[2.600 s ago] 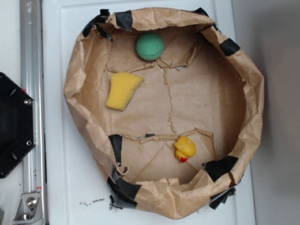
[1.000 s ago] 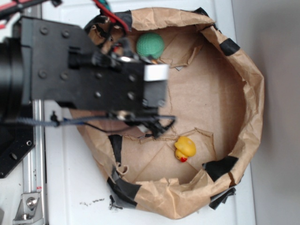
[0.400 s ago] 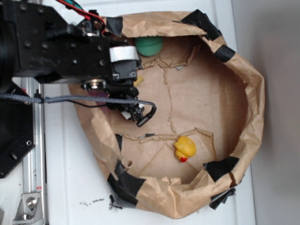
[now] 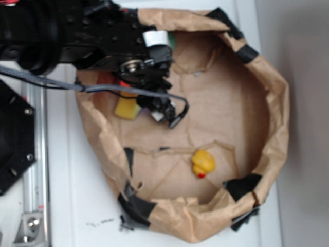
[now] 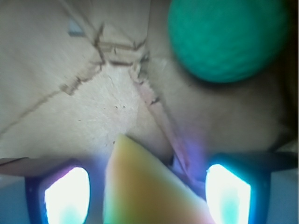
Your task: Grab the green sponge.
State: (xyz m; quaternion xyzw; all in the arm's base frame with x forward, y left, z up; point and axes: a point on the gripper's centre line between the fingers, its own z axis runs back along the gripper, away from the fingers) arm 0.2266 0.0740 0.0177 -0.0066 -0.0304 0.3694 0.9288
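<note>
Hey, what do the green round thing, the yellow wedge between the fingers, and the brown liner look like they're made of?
Green sponge: looks like soft matte foam, with a fine dimpled texture. Yellow wedge: probably sponge foam too, dull and smooth-edged, though blurred. Brown liner: crumpled kraft paper, creased and torn, patched with black tape.

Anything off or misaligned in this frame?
Yes. In the wrist view the yellow sponge sits between the open jaws, while the green sponge lies ahead and off to one side. The paper liner is torn and creased.
</note>
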